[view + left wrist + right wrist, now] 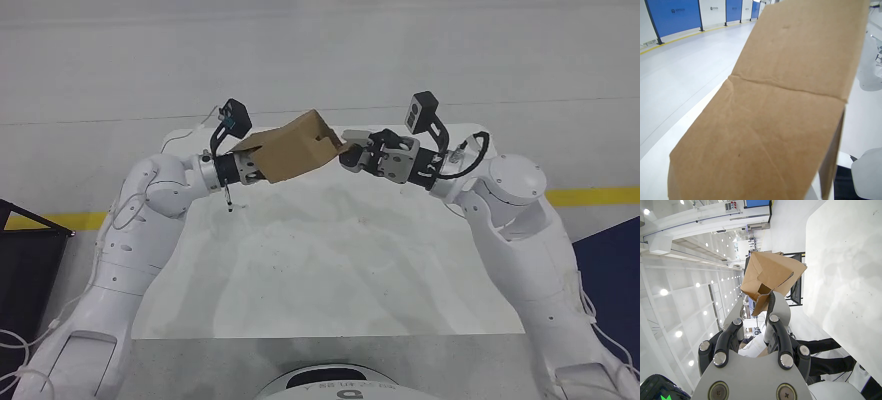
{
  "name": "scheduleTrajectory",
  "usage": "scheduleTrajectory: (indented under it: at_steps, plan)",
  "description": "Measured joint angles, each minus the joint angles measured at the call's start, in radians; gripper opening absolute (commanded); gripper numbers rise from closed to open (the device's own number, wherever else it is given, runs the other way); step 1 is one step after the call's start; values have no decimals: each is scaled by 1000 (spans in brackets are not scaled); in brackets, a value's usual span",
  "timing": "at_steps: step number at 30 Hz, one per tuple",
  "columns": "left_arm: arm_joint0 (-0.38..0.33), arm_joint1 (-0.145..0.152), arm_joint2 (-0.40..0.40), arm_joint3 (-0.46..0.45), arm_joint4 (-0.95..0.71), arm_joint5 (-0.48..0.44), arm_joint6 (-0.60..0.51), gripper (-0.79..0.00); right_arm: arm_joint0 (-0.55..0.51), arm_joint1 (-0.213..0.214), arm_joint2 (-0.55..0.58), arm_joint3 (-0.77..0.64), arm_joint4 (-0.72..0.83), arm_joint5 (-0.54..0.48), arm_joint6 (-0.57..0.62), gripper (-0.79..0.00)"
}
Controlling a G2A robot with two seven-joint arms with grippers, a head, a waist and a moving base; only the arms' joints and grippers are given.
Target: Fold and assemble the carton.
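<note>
Two grippers met the carton, aloft over the surface: left gripper clamped one end, right gripper straddled a flap, slightly parted. Closing off-line might crumple that flap or wrench the carton loose.

Carton: brown corrugated cardboard, matt, slightly rough; panel with creases and small dents; wavy inner layer visible at cut edges.

Right gripper: base plate of grey metal, matt and smooth; link arms of black plastic, half-glossy; joint pins and screws of bright polished metal; finger pad black, ribbed, looks like rubber.

Table: white top, matt, smooth, with faint grey smudges and few dark specks.

Floor: pale grey, smooth, slight sheen.
</note>
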Motion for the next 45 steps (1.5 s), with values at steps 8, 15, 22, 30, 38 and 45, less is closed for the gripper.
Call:
scheduleTrajectory:
  at_steps: [8,15,22,30,38,45]
  plan:
    - [-28,0,32,11,-21,-15,-30,-785,5,-3,-15,8,19,-10,-16,-493]
    - [-36,-7,59,56,-144,-7,7,-785,19,-8,-7,32,53,-89,-41,-403]
    - [-59,-13,150,146,-608,23,-187,-785,20,-9,22,125,12,-275,-35,-428]
    - [-83,-4,156,175,-900,77,-376,-785,-5,-8,54,186,-11,-424,-22,0]
    - [-77,-5,158,164,-893,88,-367,-785,-7,-8,57,192,-6,-428,-22,0]
    - [1,-6,166,81,-1188,227,-483,-785,-16,-10,75,158,-52,-542,-41,0]
